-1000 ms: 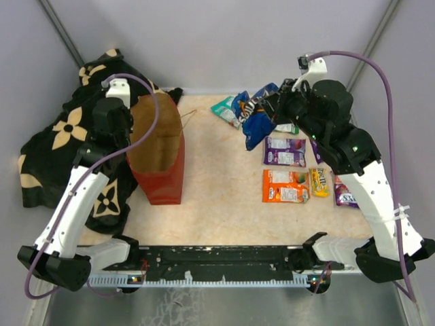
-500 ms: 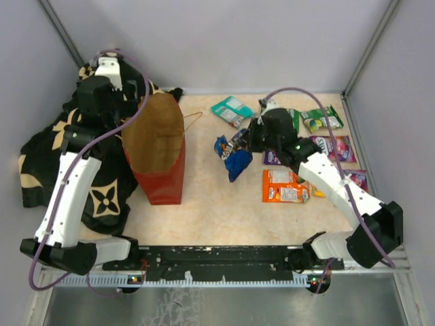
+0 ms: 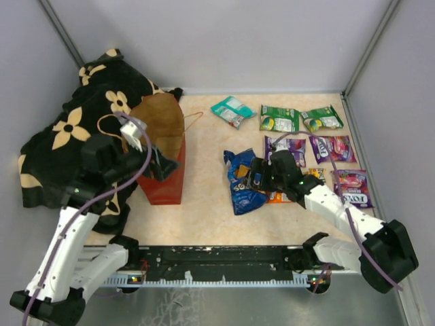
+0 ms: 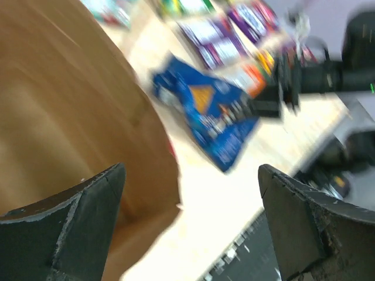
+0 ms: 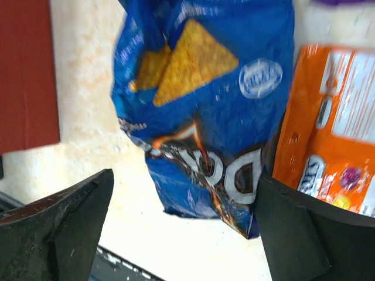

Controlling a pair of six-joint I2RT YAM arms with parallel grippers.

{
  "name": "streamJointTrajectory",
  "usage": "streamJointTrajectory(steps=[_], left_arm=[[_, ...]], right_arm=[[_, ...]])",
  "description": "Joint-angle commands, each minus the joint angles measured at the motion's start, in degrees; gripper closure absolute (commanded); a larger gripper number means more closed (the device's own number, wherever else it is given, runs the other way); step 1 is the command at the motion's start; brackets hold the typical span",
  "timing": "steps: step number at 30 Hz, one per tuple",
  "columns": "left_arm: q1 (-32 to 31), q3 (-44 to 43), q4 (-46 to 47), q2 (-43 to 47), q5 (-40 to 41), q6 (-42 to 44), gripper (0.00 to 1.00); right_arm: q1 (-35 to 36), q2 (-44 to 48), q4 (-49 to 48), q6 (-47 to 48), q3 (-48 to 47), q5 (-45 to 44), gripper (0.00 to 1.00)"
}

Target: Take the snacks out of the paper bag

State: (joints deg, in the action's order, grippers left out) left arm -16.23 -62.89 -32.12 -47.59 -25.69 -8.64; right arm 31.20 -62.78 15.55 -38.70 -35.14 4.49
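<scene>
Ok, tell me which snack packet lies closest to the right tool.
The blue Doritos bag: the largest packet by far, lying flat directly beneath the open right tool, with the smaller orange packet beside it.

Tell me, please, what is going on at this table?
Two robot arms are unpacking a red paper bag. The right hand is open over the blue Doritos bag, which lies on the table beside rows of small packets. The left hand, also open, is by the paper bag's rim.

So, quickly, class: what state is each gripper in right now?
Left gripper: open, empty, beside the paper bag.
Right gripper: open, holding nothing, jaws wide over the blue Doritos bag.
</scene>
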Motion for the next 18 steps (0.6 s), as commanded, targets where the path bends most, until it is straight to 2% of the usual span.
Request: streamJointTrajectory(steps=[1, 6, 12, 15, 18], left_arm=[[-5.7, 12.6, 10.8, 3.7, -13.4, -8.6, 0.01], [-25.3, 21.0, 19.9, 3.1, 1.9, -14.5, 0.04], [-44.0, 23.3, 26.7, -9.9, 18.0, -18.6, 0.05], [-48.3, 20.8, 26.5, -16.5, 25.8, -20.2, 0.04], [-48.6, 19.5, 24.5, -17.1, 33.3, -20.9, 0.04]], right_arm=[[-0.4, -1.8, -0.3, 6.6, -9.3, -7.3, 0.02], [-1.1, -11.2, -0.7, 9.2, -17.7, -6.7, 0.01], [-2.2, -15.5, 0.0, 9.7, -19.4, -5.5, 0.01], [-3.8, -13.3, -1.0, 10.0, -16.2, -3.5, 0.01], [-4.3, -9.0, -3.9, 11.7, -12.3, 1.5, 0.01]])
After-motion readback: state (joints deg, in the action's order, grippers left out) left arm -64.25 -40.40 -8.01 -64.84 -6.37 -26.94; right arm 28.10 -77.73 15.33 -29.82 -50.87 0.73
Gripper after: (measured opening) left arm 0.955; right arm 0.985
